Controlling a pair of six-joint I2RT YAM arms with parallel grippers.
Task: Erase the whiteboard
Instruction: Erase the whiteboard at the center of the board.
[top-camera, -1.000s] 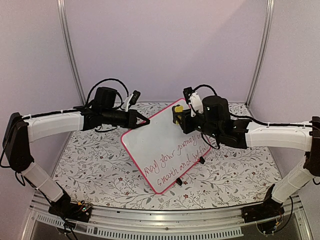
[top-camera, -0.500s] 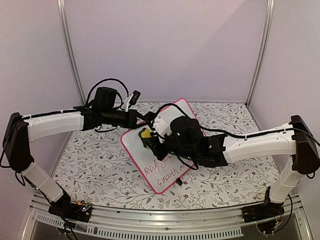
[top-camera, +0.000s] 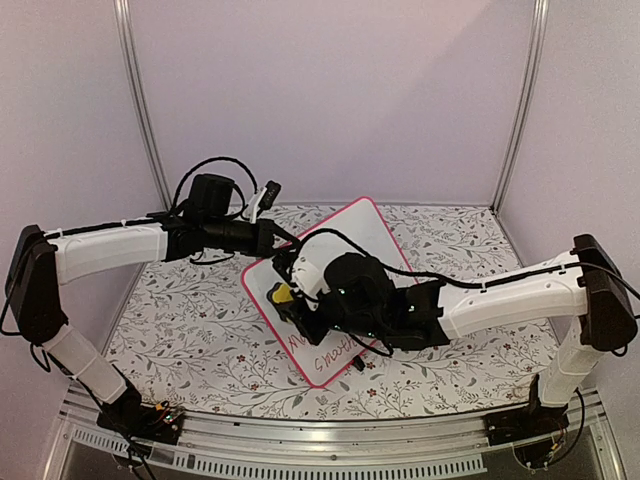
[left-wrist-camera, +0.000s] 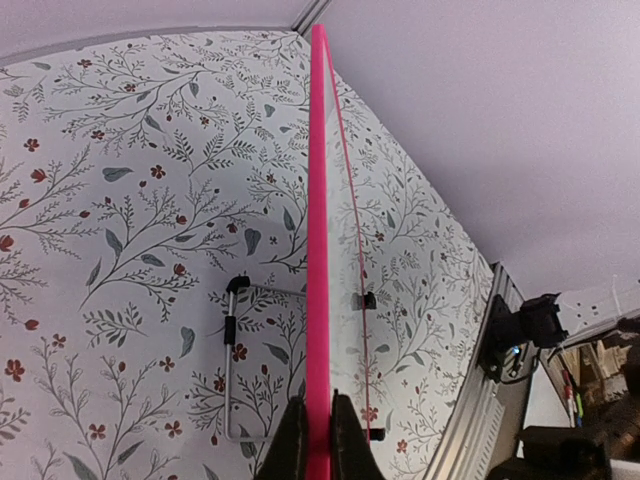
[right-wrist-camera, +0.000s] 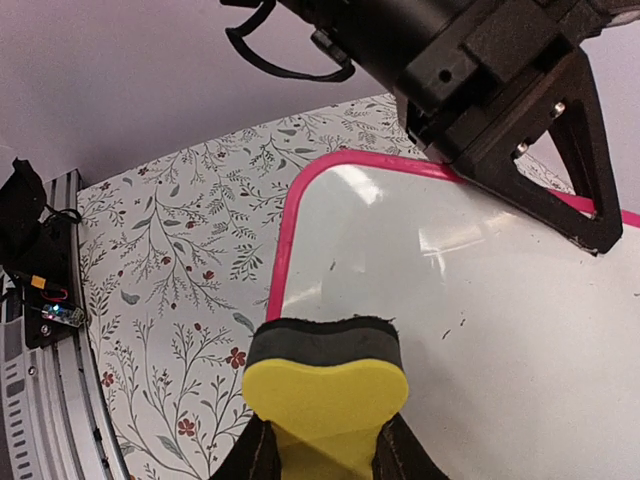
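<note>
1 whiteboard (top-camera: 365, 228) (left-wrist-camera: 318, 250) (right-wrist-camera: 450, 330): stands tilted on the table, mid-scene between both arms, 1 corner pointing to the back wall.
Pink frame (top-camera: 262, 300) (right-wrist-camera: 283, 250): runs round the white face with rounded corners.
Handwriting (top-camera: 332, 362): red lines on the board's near part, partly hidden by the right arm.
Left gripper (top-camera: 288, 243) (left-wrist-camera: 318, 440): fingers pressed together on the board's upper-left edge, frame between them.
Right gripper (top-camera: 285, 300) (right-wrist-camera: 325, 445): pinching the eraser over the board's left part, near the frame.
Eraser (top-camera: 283, 294) (right-wrist-camera: 325, 380): yellow block, dark felt side toward the board; contact cannot be told.
Table (top-camera: 180, 330) (left-wrist-camera: 120, 200): floral-patterned cover under everything.
</note>
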